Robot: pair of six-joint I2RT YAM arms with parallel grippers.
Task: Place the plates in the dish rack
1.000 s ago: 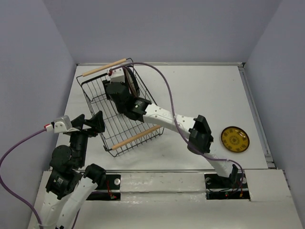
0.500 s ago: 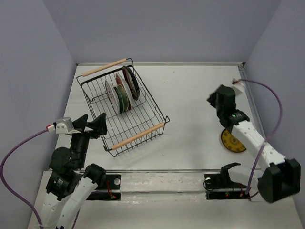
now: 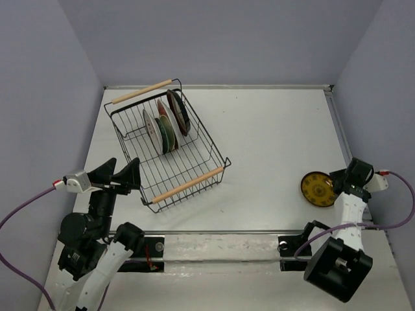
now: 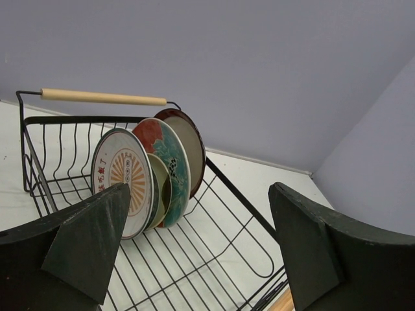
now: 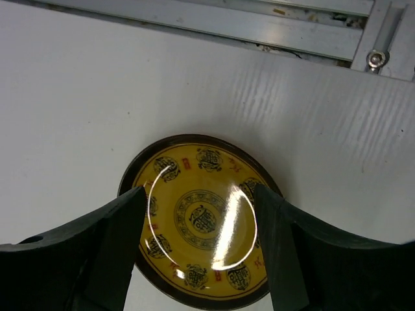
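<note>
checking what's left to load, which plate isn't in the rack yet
The yellow plate lies flat on the table; the other plates stand upright in the dish rack.

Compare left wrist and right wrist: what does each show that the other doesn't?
Left wrist only: the dish rack with its wooden handle, holding on edge, among others, the sunburst plate, floral plate and maroon-rimmed plate.
Right wrist only: the yellow plate lying flat, and a metal rail beyond it.
Both: the white table, and the camera's own gripper, left gripper or right gripper, jaws apart, holding nothing.
</note>
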